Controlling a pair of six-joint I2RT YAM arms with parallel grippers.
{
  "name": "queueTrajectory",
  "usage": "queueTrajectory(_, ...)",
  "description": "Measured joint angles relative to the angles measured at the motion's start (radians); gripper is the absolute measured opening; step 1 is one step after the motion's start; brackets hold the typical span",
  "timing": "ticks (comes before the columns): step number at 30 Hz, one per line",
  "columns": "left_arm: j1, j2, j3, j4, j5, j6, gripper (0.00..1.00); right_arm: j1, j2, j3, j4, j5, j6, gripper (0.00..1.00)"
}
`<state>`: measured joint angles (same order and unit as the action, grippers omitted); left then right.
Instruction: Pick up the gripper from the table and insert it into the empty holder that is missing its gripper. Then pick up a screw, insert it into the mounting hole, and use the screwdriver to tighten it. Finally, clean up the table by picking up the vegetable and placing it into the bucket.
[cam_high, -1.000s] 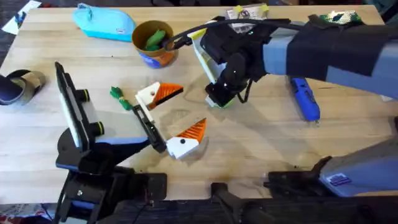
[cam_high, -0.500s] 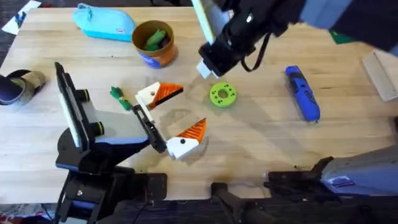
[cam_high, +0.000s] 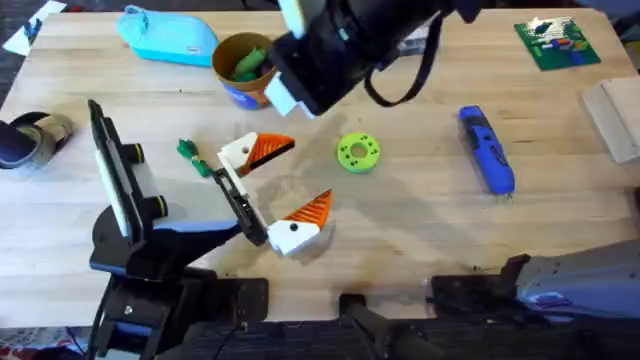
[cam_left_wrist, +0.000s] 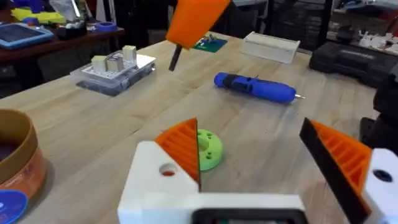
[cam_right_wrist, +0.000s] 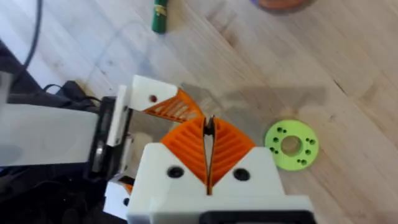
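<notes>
Moved: right gripper (cam_right_wrist: 209, 127) up off the green disc (cam_high: 358, 153), now high beside the bucket (cam_high: 232, 88).
Right jaws: pressed together on a thin dark screw (cam_left_wrist: 176, 58).
Left gripper (cam_high: 305, 172): spread wide, holding nothing.
Wedge gripper (cam_high: 255, 150): seemingly seated in its holder, mounting hole unfilled.
Meaning: screw likely fetched; insertion probably next.
Screwdriver (cam_high: 487, 150): lying on the table (cam_high: 420, 240).
Vegetable (cam_high: 190, 155): beside the wedge gripper, not binned.

Overhead looks down on the table (cam_high: 420, 240); both close wrist views share the green disc (cam_high: 358, 153).
</notes>
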<state>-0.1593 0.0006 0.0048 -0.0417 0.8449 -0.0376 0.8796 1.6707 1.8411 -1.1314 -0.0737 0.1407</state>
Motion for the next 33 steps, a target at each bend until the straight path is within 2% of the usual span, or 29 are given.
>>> queueTrajectory(4,0.000,0.000,0.000,0.000,0.000,0.000,0.990,0.070,0.000,0.025,0.012,0.011,0.026,0.006)
queueTrajectory(11,0.000,0.000,0.000,0.000,0.000,0.000,0.990,0.137,0.004,0.026,0.056,0.018,0.047,0.006)
queueTrajectory(22,0.000,0.000,0.000,0.000,0.000,0.000,0.990,0.145,0.092,0.026,0.059,0.020,0.065,0.006)
queueTrajectory(33,0.000,0.000,0.000,0.000,0.000,0.000,0.990,0.145,0.095,0.026,0.059,0.000,0.066,0.006)
